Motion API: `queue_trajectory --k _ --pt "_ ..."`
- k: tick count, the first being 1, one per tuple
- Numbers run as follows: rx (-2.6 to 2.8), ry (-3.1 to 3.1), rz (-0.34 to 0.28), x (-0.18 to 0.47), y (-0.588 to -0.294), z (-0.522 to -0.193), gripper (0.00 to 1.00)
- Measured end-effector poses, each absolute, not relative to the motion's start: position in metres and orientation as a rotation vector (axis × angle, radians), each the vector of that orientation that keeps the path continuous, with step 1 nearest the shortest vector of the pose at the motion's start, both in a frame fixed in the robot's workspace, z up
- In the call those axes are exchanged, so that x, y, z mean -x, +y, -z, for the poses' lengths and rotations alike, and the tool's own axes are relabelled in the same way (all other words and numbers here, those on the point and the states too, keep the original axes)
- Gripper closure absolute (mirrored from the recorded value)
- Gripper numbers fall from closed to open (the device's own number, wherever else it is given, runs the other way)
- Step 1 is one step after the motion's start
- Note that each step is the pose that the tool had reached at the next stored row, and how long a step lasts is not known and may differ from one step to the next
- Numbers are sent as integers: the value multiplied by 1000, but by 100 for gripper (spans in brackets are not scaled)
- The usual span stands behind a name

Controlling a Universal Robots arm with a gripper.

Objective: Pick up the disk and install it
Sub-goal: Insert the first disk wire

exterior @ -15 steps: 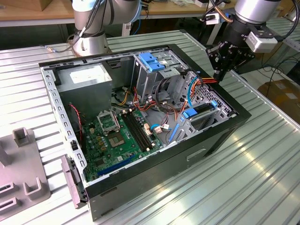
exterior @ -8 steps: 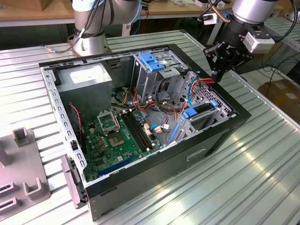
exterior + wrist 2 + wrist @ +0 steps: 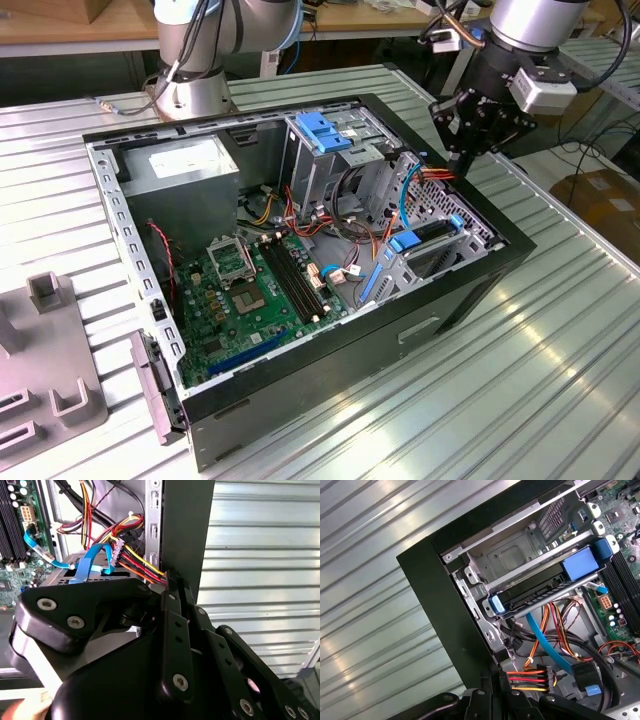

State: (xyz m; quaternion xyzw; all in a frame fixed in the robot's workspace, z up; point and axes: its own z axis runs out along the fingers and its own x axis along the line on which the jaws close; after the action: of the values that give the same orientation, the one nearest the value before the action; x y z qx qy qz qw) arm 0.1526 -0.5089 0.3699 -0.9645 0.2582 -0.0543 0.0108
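Hangs with gripper point(image 3: 466, 158) pinched narrow on coloured wires just above the case point(image 3: 512, 243) rim, apart from the disk point(image 3: 535, 591) seated between bay rails.

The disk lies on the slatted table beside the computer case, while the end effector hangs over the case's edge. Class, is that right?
One thing is wrong. The disk is not on the table; it sits in a metal bay inside the computer case, as the first wrist view shows. The end effector does hang over the case's edge.
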Motion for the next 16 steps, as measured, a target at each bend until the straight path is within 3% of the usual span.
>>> queue_trajectory --k 16 --pt "2918 1125 173 -144 -509 -370 84"
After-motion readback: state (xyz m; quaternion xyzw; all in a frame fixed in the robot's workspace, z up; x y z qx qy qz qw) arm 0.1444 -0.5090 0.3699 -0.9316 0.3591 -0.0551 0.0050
